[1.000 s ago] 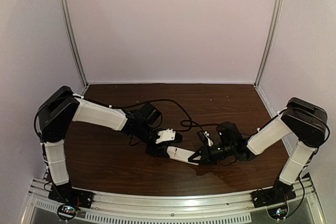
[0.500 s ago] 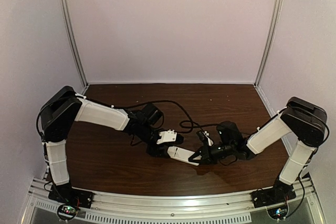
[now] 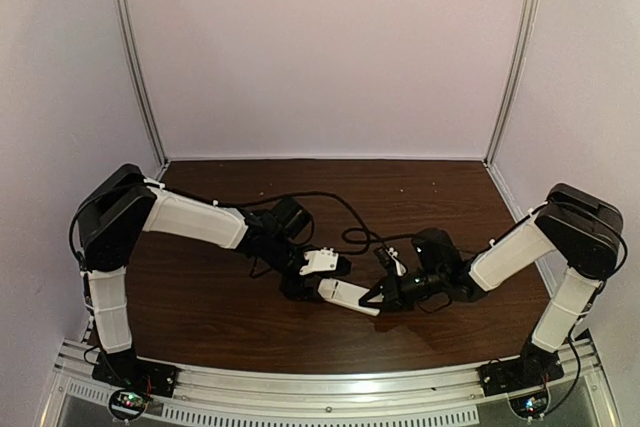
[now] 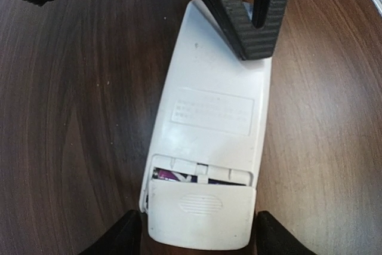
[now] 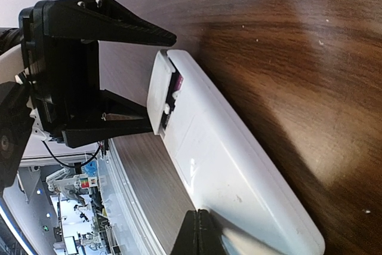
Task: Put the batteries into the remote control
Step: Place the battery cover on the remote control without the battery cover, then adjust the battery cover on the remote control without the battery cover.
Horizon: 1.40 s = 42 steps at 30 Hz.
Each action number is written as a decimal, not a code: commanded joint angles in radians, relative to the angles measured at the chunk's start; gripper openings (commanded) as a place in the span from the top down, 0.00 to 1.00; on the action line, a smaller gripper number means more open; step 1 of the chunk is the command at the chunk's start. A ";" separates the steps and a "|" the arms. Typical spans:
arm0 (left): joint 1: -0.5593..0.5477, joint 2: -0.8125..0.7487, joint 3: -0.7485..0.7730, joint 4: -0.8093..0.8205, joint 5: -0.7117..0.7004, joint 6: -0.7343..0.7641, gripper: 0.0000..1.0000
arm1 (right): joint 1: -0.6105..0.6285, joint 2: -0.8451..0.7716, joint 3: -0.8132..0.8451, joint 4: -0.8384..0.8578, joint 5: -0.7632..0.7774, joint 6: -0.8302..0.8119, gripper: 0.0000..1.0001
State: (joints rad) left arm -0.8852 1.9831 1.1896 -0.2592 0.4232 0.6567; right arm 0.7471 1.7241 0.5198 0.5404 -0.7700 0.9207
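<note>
1. Closest in, the left gripper (image 4: pixel 196 234) has its jaws released and spread, one of its fingers (image 5: pixel 119 28) on each long side of the remote control (image 4: pixel 212 106) at the cover end. The fingers sit just beside the white edges; I cannot tell whether they touch.
2. The right gripper (image 5: pixel 202 225) is clenched, fingers pressed together with nothing between them. The joined tip rests on the remote control's opposite end, close to one corner.
3. The remote control lies flat and back-up on the table (image 4: pixel 71 117), stretched between the two grippers, with a faint embossed label panel across mid-back.
4. The battery cover (image 4: pixel 200 204) is not fully seated, and a dark gap runs along its inner edge. The batteries (image 4: pixel 173 175) show through that gap as a purple strip inside the compartment. How many are in there I cannot tell.
5. Edges: both long sides of the remote control are exposed between the grippers. The cover end is fenced by the left gripper and the far end is pinned from above by the right.
6. From the top view, the remote control sits near the table's middle, slanted, and closer to the rail (image 3: pixel 330 392) at the near edge than to the back wall (image 3: pixel 330 47).
7. Brown wood shows on all sides of the pair of grippers, widest toward the back.
8. A black cable (image 3: pixel 335 199) loops over the wood just behind the grippers.
9. Side walls and aluminium posts (image 3: pixel 135 57) close the table in left and right, well apart from the remote control.
</note>
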 commanded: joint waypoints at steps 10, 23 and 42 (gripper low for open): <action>0.000 -0.066 0.023 0.023 -0.032 -0.055 0.18 | -0.006 -0.045 0.040 -0.088 0.018 -0.042 0.93; 0.041 -0.317 -0.116 0.145 -0.087 -0.410 0.14 | -0.010 -0.143 0.092 -0.172 0.027 -0.117 0.72; 0.030 -0.513 -0.621 0.651 -0.140 -1.237 0.34 | -0.095 -0.028 0.394 -0.481 0.000 -0.440 0.58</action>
State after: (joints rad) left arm -0.8463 1.4162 0.5892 0.2604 0.2924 -0.4461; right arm 0.6537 1.6421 0.8597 0.1474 -0.7578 0.5617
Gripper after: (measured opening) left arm 0.676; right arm 0.418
